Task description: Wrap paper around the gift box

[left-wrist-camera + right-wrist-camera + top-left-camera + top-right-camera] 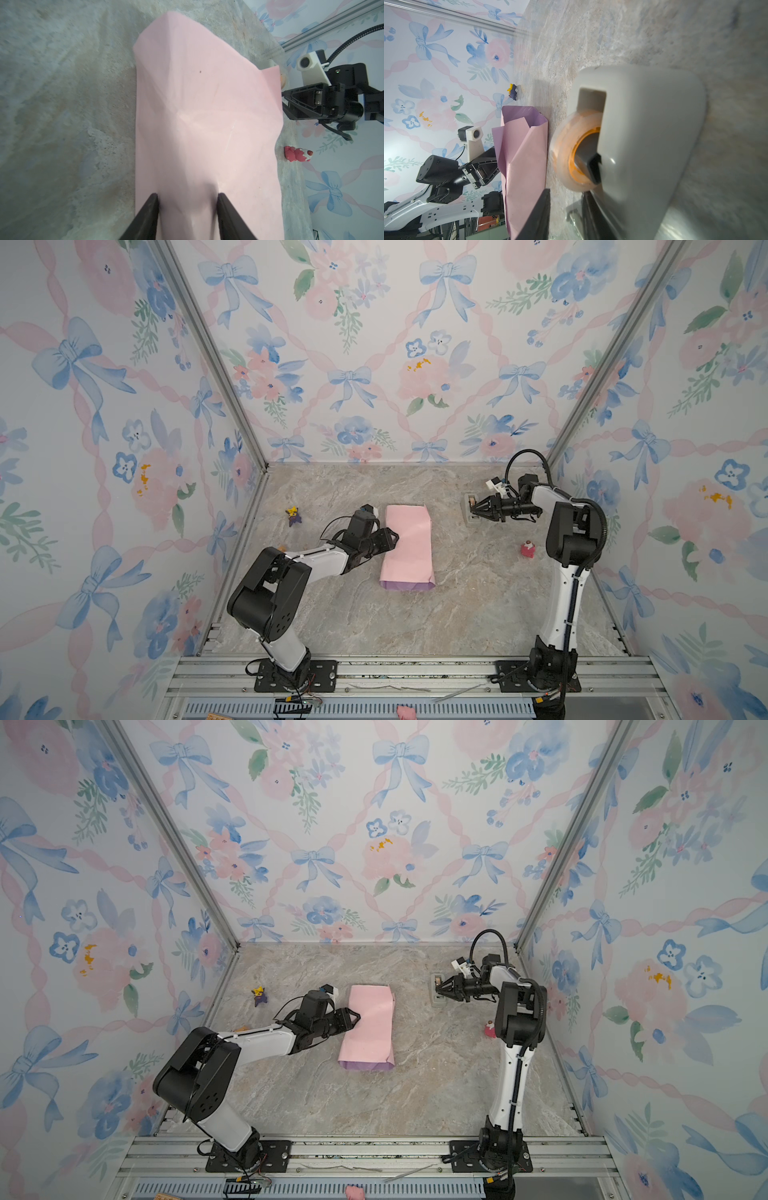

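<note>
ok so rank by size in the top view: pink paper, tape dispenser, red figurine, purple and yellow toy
1. paper
2. tape dispenser
3. red figurine and purple and yellow toy: look alike, not ranked

The paper (407, 547) lies mid-table (457, 614). Left of it and farther back sits a star-shaped toy (293, 516). Right of it stand the tape dispenser (471, 512), farther back, and a small figurine (528, 549), level with it.

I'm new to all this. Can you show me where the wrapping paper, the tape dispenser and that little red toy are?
paper (409, 545): in a top view, middle of its pink face.
tape dispenser (650, 128): right wrist view, on its grey body.
red toy (528, 550): in a top view, on its body.
</note>
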